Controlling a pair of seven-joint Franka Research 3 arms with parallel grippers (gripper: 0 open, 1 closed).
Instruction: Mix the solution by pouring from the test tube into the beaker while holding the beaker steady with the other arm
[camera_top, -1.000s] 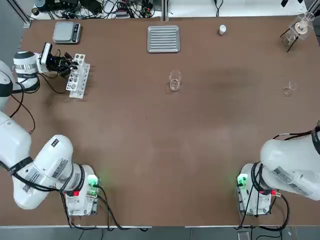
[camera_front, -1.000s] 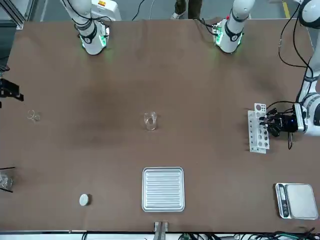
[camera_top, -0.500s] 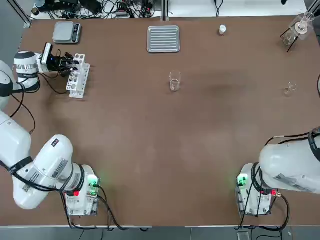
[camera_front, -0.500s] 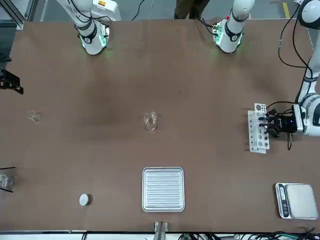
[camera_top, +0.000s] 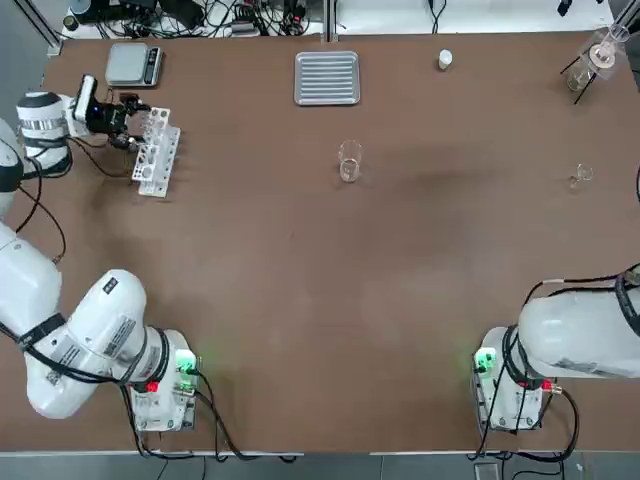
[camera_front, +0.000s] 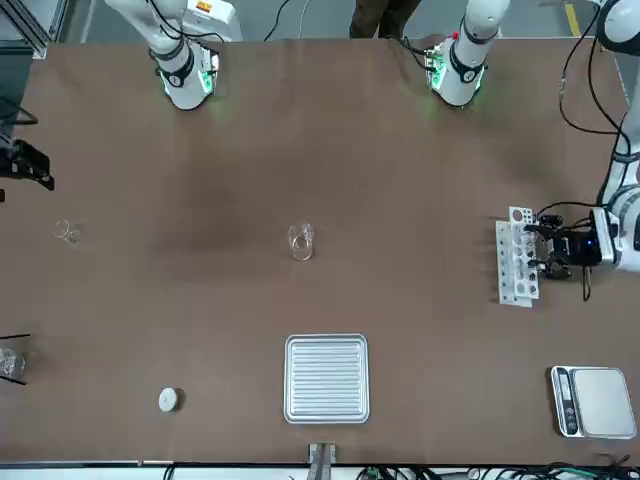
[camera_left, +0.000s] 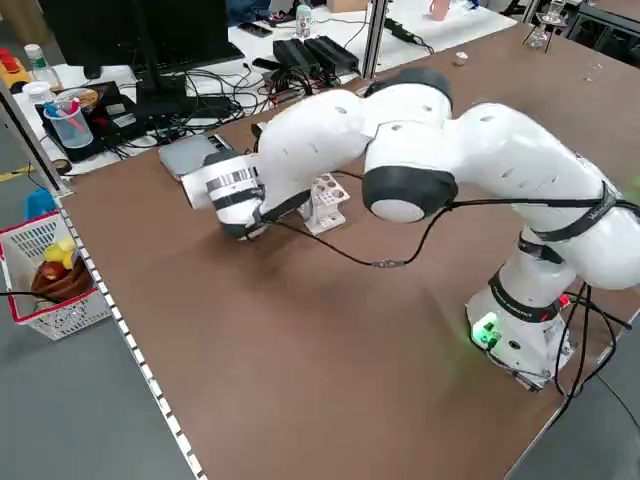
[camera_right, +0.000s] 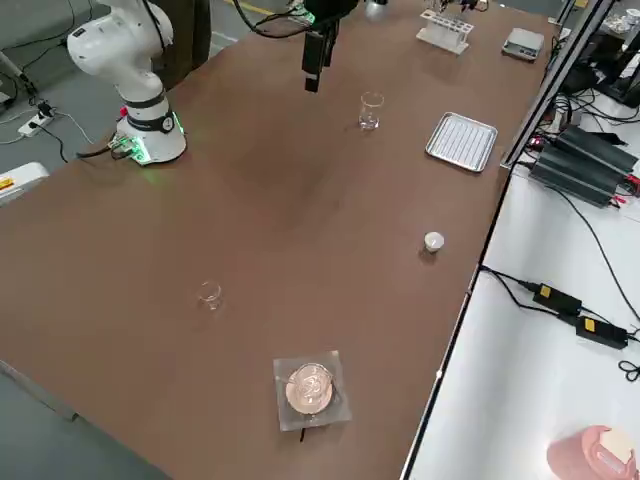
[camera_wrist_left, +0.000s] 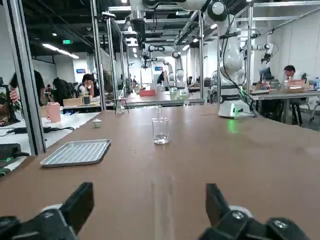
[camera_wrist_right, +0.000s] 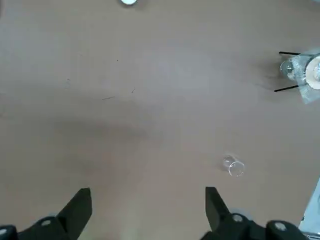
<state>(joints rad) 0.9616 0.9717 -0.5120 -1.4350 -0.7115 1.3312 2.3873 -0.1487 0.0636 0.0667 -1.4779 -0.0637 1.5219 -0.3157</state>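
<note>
Moved: in the top view the left gripper (camera_top: 128, 122) had backed off from the white test tube rack (camera_top: 154, 150) toward the table's left edge, and its jaws had gone from clenched to spread wide, a clear tube between them.
Top view: the beaker (camera_top: 349, 161) stood alone mid-table, well apart from both arms, between the ribbed metal tray (camera_top: 327, 78) and the robot; the scale (camera_top: 134, 63) sat near the rack.
Front view: the right gripper (camera_front: 30, 165) had crept further in over the table edge, released, high above a tiny glass piece (camera_front: 67, 232).
Right side view: that gripper hung near the beaker's side of the table, not touching it.
Left wrist view: spread fingers (camera_wrist_left: 80, 206) framed the distant beaker, a clear tube between them.
Right wrist view: open fingers (camera_wrist_right: 78, 206) over bare table, the flask on a stand (camera_wrist_right: 300, 69) far off.
Meaning: probably the tube was back in the rack and pouring was over, or a regrasp was needed.
</note>
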